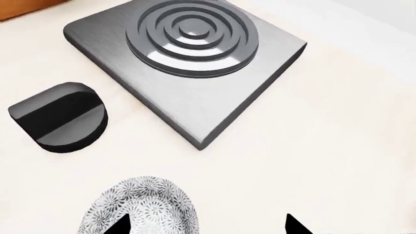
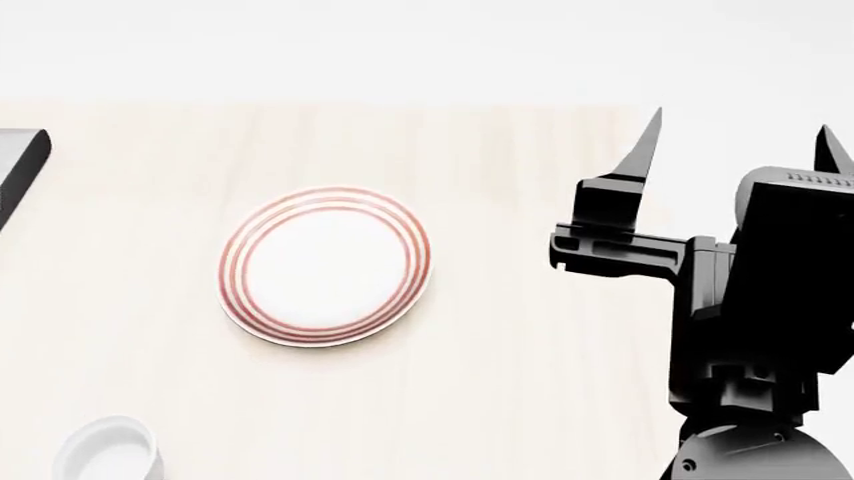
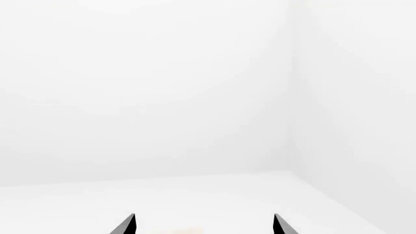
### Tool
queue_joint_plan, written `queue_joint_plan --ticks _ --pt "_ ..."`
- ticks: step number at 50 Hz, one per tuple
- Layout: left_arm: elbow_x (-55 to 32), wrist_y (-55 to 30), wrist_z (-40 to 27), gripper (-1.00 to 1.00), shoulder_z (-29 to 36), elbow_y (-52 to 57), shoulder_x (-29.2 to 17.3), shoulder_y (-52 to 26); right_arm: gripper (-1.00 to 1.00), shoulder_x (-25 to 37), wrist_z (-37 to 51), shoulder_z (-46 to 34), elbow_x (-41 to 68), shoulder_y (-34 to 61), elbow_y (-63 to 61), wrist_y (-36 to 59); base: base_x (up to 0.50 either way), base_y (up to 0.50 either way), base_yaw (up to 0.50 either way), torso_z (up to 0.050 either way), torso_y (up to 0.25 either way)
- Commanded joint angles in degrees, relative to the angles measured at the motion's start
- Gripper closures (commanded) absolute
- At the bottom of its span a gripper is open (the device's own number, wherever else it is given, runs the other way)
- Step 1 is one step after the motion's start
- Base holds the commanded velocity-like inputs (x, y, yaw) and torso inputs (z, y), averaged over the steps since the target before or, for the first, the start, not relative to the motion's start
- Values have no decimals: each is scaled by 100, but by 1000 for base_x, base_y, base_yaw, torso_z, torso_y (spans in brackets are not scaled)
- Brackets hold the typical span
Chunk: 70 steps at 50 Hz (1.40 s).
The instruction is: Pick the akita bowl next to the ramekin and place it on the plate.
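Pale wood-grain countertop (image 2: 534, 380) fills the head view, backed by a plain white wall. At the right of that frame the black right gripper (image 2: 738, 140) stands raised off the counter with its two pointed fingers aimed upward and spread wide, nothing between them; its wrist camera sees only white walls past the two finger tips. Left of centre in the head view lies the round shallow white plate with thin red rings around its rim (image 2: 326, 267), bare, well apart from that gripper. At the lower left corner of the same frame sits the small plain white round ramekin (image 2: 108, 456), partly cut by the edge. In the left wrist picture the left gripper (image 1: 208, 227) shows only two dark finger tips at the bottom edge, set wide apart; the grey-speckled akita bowl (image 1: 146, 207) rests on the counter with one tip over it, not clasped. Beyond it stand a dark round knob (image 1: 58, 116) and a brushed grey square burner plate with raised concentric rings (image 1: 188, 53).
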Motion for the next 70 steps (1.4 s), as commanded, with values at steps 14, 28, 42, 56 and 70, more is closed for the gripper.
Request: queue_joint_plan --ticks 14,28,42,56,70 --pt "-103 41 -14 -100 49 16 -69 57 -100 24 31 -17 31 2 6 -17 0 0 0 1 -91" --pt "-141 97 -3 -100 175 40 -169 84 -100 38 46 -28 49 4 10 -27 0 0 0 0 -33" --pt "-179 98 -92 -100 90 45 -141 63 -100 52 63 -38 66 5 14 -39 0 0 0 0 -72" --pt "-242 155 -55 -100 178 54 -186 109 -100 63 83 -45 86 7 17 -46 0 0 0 0 -96" --pt "-281 151 -124 -100 119 68 -177 147 -100 76 97 -55 103 7 21 -59 0 0 0 0 -25"
